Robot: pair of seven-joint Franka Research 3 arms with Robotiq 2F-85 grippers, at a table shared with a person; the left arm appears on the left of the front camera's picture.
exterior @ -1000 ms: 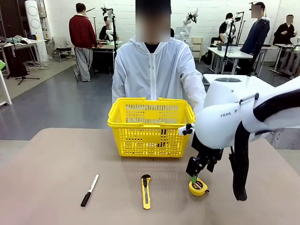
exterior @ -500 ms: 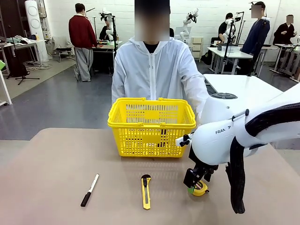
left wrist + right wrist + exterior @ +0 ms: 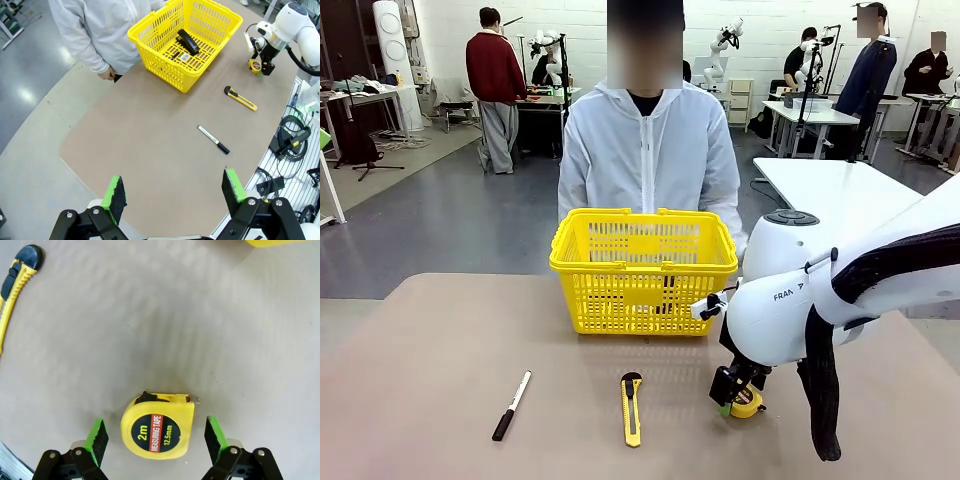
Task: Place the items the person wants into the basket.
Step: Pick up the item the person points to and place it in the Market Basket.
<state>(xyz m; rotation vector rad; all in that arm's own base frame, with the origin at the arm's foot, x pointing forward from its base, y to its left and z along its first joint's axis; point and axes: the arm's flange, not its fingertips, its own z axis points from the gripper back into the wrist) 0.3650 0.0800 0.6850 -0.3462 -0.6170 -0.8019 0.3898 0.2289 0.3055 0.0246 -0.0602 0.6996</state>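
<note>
Right pincer (image 3: 156,440) is down over the tape measure (image 3: 157,426) at lower centre of the right wrist view, its green pads (image 3: 98,439) apart on either side with gaps showing — not yet clamped. In the front view the tape measure (image 3: 747,403) lies on the surface (image 3: 440,340), lower right of the basket (image 3: 643,270). Grasping looks like the step in hand; next the pads need to meet its sides, then lift and carry it up-left over the basket rim. Left pincer (image 3: 173,194) hangs wide apart, holding nothing.
</note>
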